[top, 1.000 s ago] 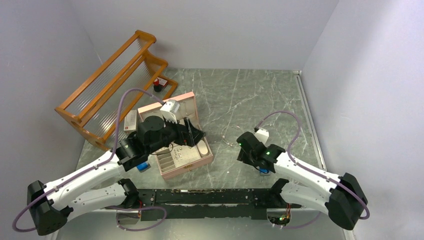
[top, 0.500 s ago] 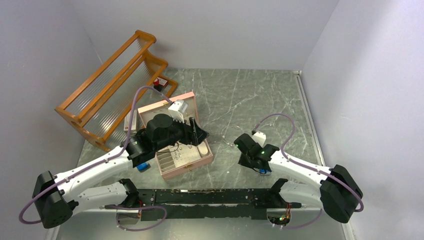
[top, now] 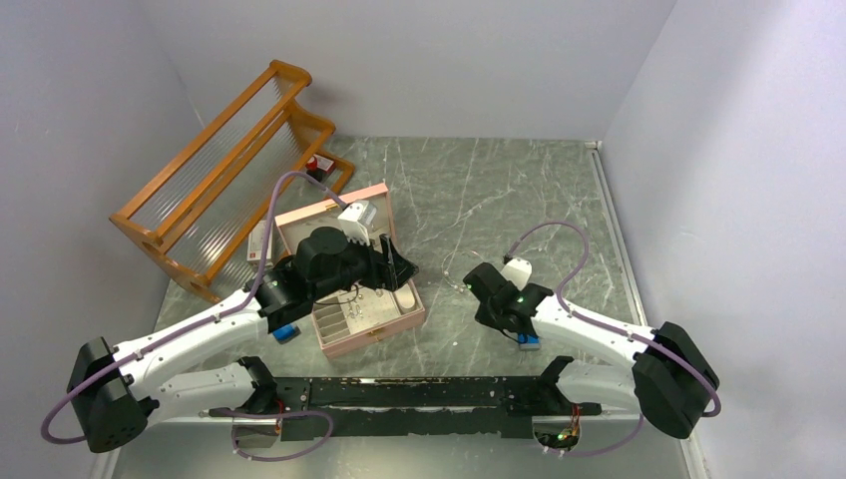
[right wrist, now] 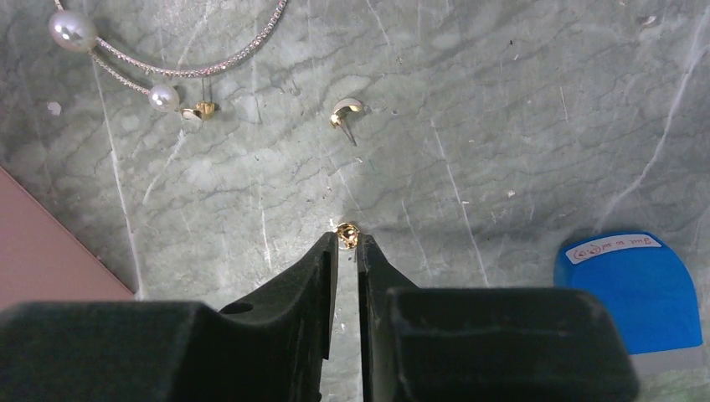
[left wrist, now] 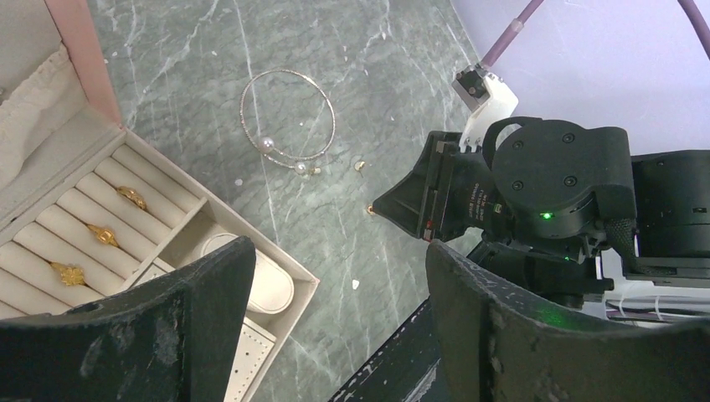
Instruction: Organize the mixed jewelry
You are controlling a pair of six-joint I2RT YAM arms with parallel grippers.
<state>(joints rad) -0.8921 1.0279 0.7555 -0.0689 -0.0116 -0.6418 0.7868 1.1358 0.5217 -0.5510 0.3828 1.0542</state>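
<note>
A thin gold wire hoop with two pearls (left wrist: 287,117) lies on the marble right of the open pink box (top: 371,324); it also shows in the right wrist view (right wrist: 201,59). Beside it lie a gold half-hoop earring (right wrist: 346,109) and a tiny gold piece (right wrist: 201,109). My right gripper (right wrist: 347,243) is down at the table, its tips still part open around a tiny gold stud (right wrist: 347,230). My left gripper (left wrist: 339,268) is open and empty above the box's right corner. Gold rings (left wrist: 105,234) sit in the box's roll slots.
An orange rack (top: 219,180) stands at the back left. A blue block (right wrist: 628,285) lies right of the right gripper and another (top: 285,332) lies by the left arm. The box lid (left wrist: 84,50) stands open. A white fleck (left wrist: 355,284) lies near the box.
My right gripper has moved a little left toward the loose pieces. My left arm has swung slightly right over the box, then held still.
</note>
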